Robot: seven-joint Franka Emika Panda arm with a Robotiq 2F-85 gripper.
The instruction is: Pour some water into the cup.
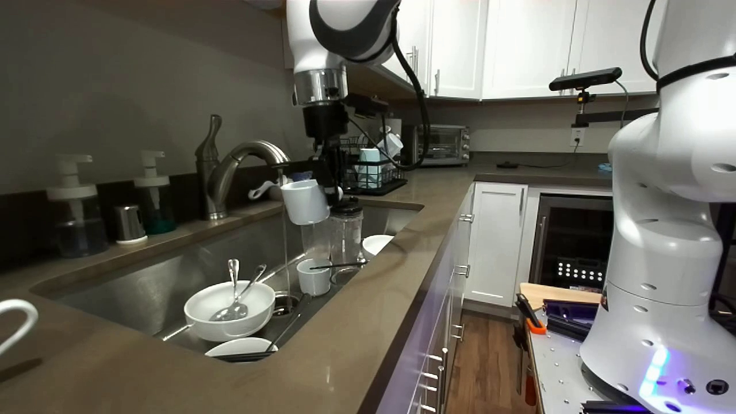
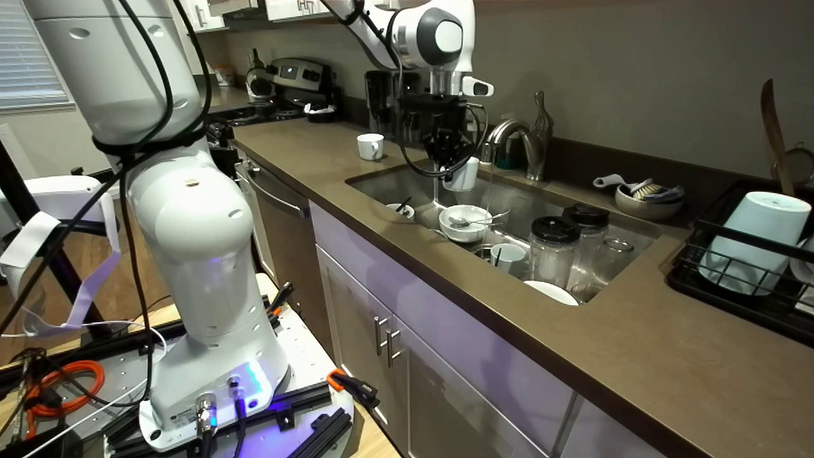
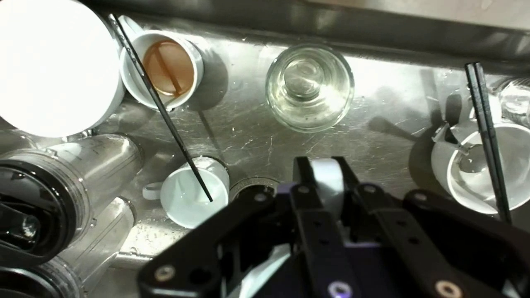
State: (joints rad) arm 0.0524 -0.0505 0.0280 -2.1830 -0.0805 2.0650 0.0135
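A white cup [image 1: 305, 202] hangs above the sink, slightly tilted, with my gripper [image 1: 332, 192] shut on its handle. In the wrist view the cup's handle [image 3: 328, 171] sits between the two black fingers, while the gripper covers most of the cup body. From the faucet [image 1: 253, 150] a thin stream of water [image 1: 285, 247] runs down. In both exterior views the stream passes close beside the cup [image 2: 463, 175] and falls into the sink [image 1: 129, 302]. The cup's inside is hidden, so I cannot tell whether it holds water.
Crowding the sink are a white bowl with spoons [image 1: 230, 328], jars with black lids [image 2: 552, 261], a mug with a chopstick [image 3: 172, 207], a mug of brown liquid [image 3: 198, 62] and a glass [image 3: 278, 111]. A dish rack [image 2: 750, 251] and a white mug [image 2: 367, 149] stand on the counter.
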